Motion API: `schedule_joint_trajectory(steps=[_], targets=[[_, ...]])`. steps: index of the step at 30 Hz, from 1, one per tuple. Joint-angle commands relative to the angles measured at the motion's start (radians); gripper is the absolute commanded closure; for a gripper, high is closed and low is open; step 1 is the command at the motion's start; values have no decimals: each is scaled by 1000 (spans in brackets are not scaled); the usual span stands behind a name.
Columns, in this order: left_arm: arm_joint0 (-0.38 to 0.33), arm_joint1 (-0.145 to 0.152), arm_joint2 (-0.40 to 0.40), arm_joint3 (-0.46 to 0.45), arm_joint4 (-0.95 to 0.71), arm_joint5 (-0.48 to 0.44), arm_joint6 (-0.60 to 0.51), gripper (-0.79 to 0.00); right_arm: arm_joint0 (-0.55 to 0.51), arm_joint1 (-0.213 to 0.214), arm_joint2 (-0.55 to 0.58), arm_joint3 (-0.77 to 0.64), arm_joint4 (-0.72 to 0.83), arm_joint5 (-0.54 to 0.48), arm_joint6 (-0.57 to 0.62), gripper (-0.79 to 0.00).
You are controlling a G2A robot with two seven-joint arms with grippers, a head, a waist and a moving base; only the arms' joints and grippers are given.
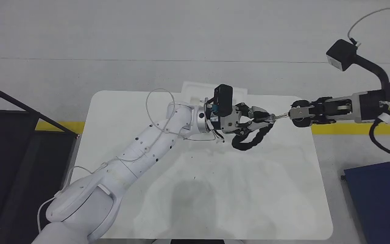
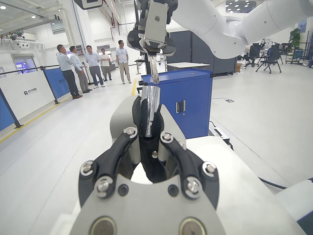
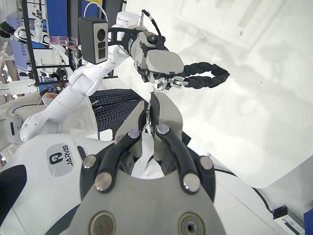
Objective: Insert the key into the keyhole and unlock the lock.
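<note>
A chrome cylinder lock with a black sleeved cable loop is held above the far right part of the table by my left gripper, which is shut on it. In the right wrist view its keyhole end faces my right gripper. That gripper is shut on a silver key, whose blade points at the lock. The key's tip sits just short of the cylinder's end face, with a small gap between them. In the top view the left gripper and right gripper face each other with the key between them.
The white table lies below both arms. A white foam tray with recesses sits at the table's far edge. A black frame stands off the table's left side, and a blue cabinet stands off the right side.
</note>
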Motion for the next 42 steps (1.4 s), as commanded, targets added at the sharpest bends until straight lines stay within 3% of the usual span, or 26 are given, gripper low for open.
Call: schedule_joint_trajectory(steps=[1,36,42], targets=[[4,-3,-4,-2,1,-4,-2,0,0,3,-1,-3,2,1,-1,0],[48,-39,-75,10,1,-81,-48,0,-15,24,-12,-16,-28,-37,-52,0],[75,-50,-85,13,-33,-56,-51,0,-10,26,-7,-22,-20,-34,-66,0]])
